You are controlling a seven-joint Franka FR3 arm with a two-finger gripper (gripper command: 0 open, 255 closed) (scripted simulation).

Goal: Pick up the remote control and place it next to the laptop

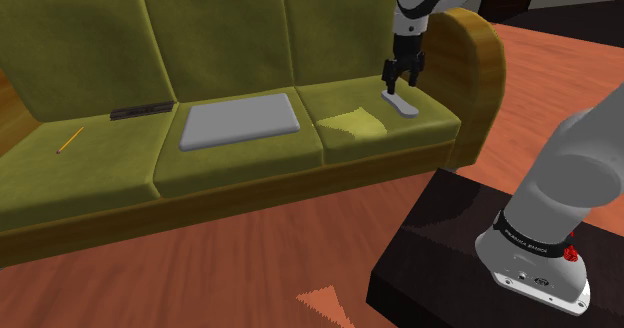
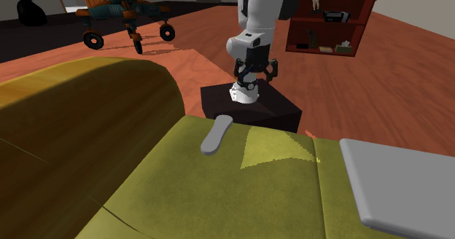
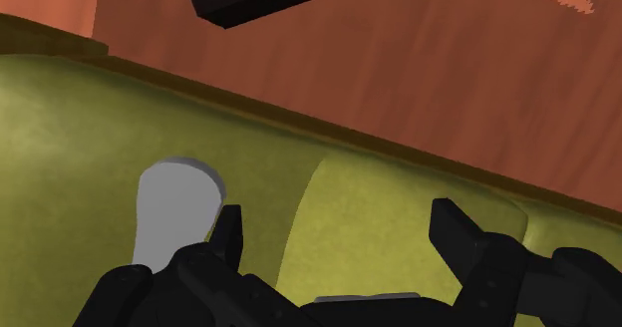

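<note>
A pale grey, elongated remote control (image 1: 402,104) (image 2: 216,134) lies flat on the green sofa's end cushion, close to the wooden armrest (image 1: 476,61). My black gripper (image 1: 403,77) (image 2: 254,75) hangs open just above it, fingers pointing down. In the wrist view the remote (image 3: 174,210) lies beside one finger (image 3: 228,227) and outside the gap of the gripper (image 3: 339,225), with nothing between the fingers. The closed grey laptop (image 1: 240,120) (image 2: 397,183) rests on the middle cushion.
A dark flat bar (image 1: 140,110) lies at the back of the far cushion and a yellow pencil (image 1: 70,139) further along. A lighter yellow patch (image 1: 352,124) marks the end cushion. The dark stand (image 1: 450,238) sits on the wooden floor; a red shelf (image 2: 332,19) stands behind.
</note>
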